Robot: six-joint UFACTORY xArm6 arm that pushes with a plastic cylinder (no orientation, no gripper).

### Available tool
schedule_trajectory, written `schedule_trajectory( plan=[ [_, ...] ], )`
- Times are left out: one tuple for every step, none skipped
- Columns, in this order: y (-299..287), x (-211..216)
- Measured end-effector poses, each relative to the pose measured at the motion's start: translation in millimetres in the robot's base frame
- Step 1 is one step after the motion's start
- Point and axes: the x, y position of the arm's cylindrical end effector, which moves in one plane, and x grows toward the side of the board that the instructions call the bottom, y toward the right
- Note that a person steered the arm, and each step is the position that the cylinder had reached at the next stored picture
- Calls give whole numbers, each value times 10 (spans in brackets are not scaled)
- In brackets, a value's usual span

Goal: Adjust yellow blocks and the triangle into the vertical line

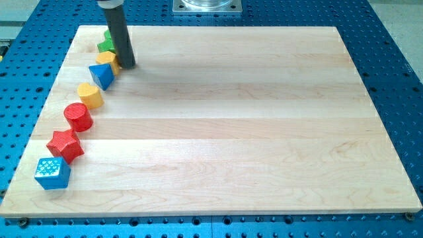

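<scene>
My tip [127, 65] rests on the board near the view's top left, touching or just right of a yellow block [108, 61] whose shape is partly hidden. A blue triangle [102, 76] lies just below-left of the tip. A yellow heart-shaped block [90, 94] sits below the triangle. A green block [106, 45] sits above the upper yellow block, partly hidden by the rod, and a bit of green [108, 33] shows above it.
A red cylinder [78, 116], a red star [65, 145] and a blue cube [51, 173] continue the slanting row down the wooden board's [251, 125] left edge. A blue perforated table surrounds the board.
</scene>
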Motion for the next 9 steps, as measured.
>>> schedule_trajectory(
  plan=[
    [-121, 0],
    [-26, 0],
    [646, -10],
    [1366, -11],
    [1907, -212],
    [2525, -313],
    [2684, -356],
    [2360, -332],
    [1325, -163]
  ],
)
